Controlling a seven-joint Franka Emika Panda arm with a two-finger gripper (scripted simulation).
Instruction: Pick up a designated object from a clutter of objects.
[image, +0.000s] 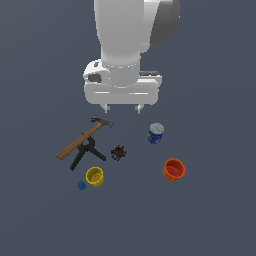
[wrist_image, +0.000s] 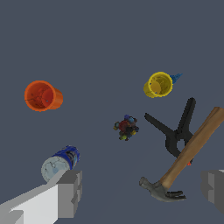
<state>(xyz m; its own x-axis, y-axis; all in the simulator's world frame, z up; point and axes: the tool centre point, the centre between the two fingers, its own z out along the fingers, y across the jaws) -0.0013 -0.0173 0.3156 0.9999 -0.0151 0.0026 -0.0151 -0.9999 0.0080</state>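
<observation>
The hand (image: 121, 108) hangs above the dark surface (image: 210, 220) with its 2 fingers spread wide and nothing between them, clear of every item below.

The yellow cup (image: 95, 176) stands upright, mouth up, toward the exterior view's lower left of the cluster. A tiny blue piece (image: 81, 185) lies just beside it, on the side away from the other items. The black clamp (image: 86, 152) sits near the cup's far side, its legs splayed toward the cup, and the wooden-handled hammer (image: 82, 139) lies slanted across the clamp, head toward the hand. In the wrist view a strip of bare surface separates the cup's rim from the nearest clamp leg.

A small dark red-black item (image: 119, 152) rests between the clamp and the blue-and-white can (image: 155, 133), apart from both. The orange cup (image: 173, 169) stands well apart at the exterior view's right.

Open room lies around the yellow cup on the side facing the orange cup and on the near side in the exterior view; the crowded sides are those facing the clamp and the blue piece.
</observation>
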